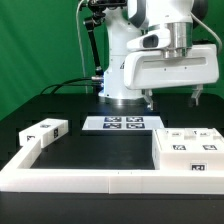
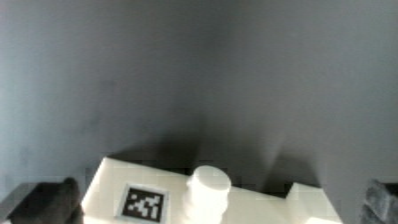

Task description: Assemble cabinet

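My gripper [image 1: 172, 100] hangs high above the table, open and empty, with its dark fingers [image 1: 148, 97] wide apart. A white cabinet box [image 1: 190, 148] with tagged pieces lies on the black table at the exterior view's right. A smaller white tagged part [image 1: 45, 130] lies at the left. In the wrist view a white part [image 2: 151, 195] with a square tag and a round peg [image 2: 210, 185] shows below the gripper [image 2: 210, 215]. It sits between the two dark fingers [image 2: 36, 203] and touches neither.
The marker board [image 1: 122, 124] lies flat in front of the robot base. A long low white border rail [image 1: 90, 178] runs along the table's front and up the left side. A green backdrop stands behind.
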`<action>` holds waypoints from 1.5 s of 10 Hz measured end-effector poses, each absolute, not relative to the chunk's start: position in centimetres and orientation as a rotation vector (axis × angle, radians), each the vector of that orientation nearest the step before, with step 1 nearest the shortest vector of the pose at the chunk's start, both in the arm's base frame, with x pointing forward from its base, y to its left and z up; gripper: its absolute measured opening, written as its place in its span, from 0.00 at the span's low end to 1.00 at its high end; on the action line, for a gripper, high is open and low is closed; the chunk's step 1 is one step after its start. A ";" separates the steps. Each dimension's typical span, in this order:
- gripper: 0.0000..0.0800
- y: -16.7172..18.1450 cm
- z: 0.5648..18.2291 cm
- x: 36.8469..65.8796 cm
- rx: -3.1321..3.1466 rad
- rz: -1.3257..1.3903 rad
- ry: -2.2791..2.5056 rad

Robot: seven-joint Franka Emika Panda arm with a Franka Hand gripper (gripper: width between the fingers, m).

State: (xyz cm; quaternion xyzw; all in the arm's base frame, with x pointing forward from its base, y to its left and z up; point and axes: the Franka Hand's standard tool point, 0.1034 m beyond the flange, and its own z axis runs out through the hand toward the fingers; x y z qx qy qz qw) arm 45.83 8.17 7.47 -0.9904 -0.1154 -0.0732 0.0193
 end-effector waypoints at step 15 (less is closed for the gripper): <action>1.00 8.2 1.6 49.0 -3.089 -0.271 0.116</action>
